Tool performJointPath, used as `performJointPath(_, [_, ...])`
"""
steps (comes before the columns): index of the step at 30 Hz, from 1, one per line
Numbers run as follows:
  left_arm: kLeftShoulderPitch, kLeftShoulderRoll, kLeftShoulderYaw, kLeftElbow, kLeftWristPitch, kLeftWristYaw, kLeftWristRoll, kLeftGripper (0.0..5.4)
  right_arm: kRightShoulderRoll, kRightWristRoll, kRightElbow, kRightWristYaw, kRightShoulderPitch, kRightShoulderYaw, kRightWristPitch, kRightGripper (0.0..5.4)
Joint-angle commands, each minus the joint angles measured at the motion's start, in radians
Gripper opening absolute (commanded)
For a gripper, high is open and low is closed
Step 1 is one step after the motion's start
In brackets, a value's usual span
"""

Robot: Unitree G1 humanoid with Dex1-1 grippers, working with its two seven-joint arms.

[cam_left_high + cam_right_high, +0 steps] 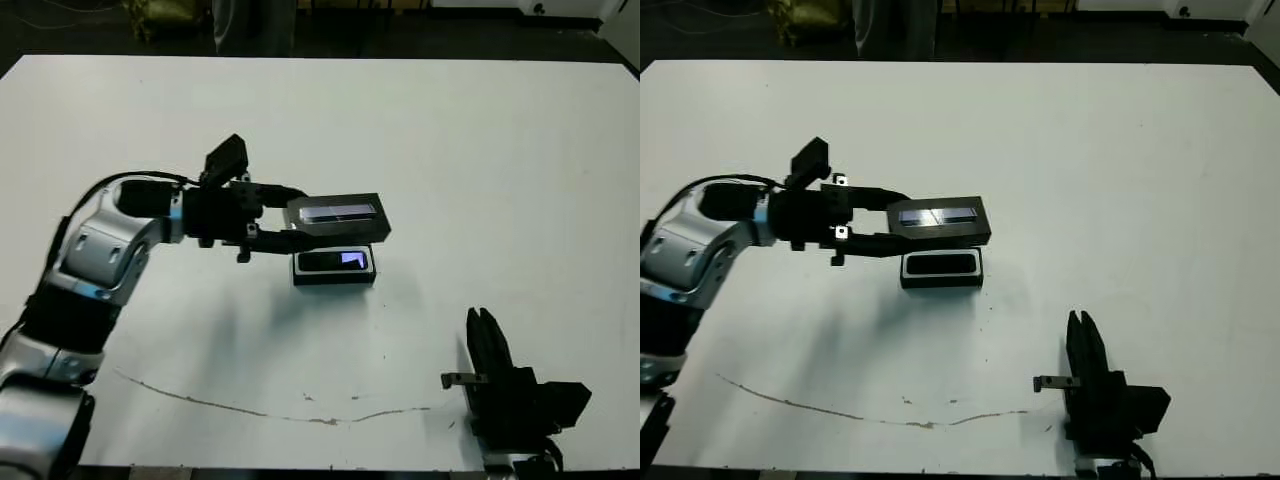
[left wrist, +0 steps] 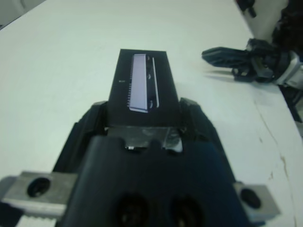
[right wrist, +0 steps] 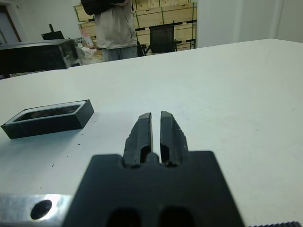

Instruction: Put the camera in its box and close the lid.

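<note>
The left gripper (image 1: 285,225) is clamped on one short end of the lid (image 1: 336,216), holding it in the air — its long axis running 9-to-3 o'clock, parallel to the box (image 1: 334,266), which sits on the table (image 1: 480,160) just toward 6 o'clock of it. The camera (image 1: 336,262) lies inside the box, screen dark. The left arm is nearer. The right gripper (image 1: 487,335), well away at 5 o'clock, is pressed closed — empty. No writing is legible.

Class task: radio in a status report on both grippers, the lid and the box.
Left gripper shut on the lid, held above the box. Camera lies in the box. Right gripper shut, empty, apart. Nothing in the way.
</note>
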Motion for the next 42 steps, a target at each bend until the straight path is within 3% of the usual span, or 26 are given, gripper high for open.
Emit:
performJointPath(1, [-0.020,-0.021,-0.026,0.071,-0.013,-0.032,0.022,2.43,-0.014,0.006,0.033,-0.003,0.025,-0.008,0.034,0.00])
performJointPath(12, [-0.022,-0.032,-0.051,0.168,-0.133,-0.073,0.098,2.43,-0.018,0.023,0.052,0.019,0.006,-0.014,0.003,0.00])
performJointPath(21, [-0.015,-0.010,-0.050,0.143,-0.097,-0.072,0.120,2.43,-0.019,0.030,0.084,0.030,-0.005,-0.014,-0.034,0.00])
performJointPath(28, [-0.004,-0.010,-0.046,0.133,-0.120,-0.065,0.134,2.43,-0.020,0.019,0.055,0.014,0.009,-0.010,-0.001,0.00])
performJointPath(42, [-0.003,-0.027,-0.057,0.153,-0.117,-0.053,0.151,2.43,-0.020,0.023,0.057,0.013,0.014,-0.013,-0.006,0.00])
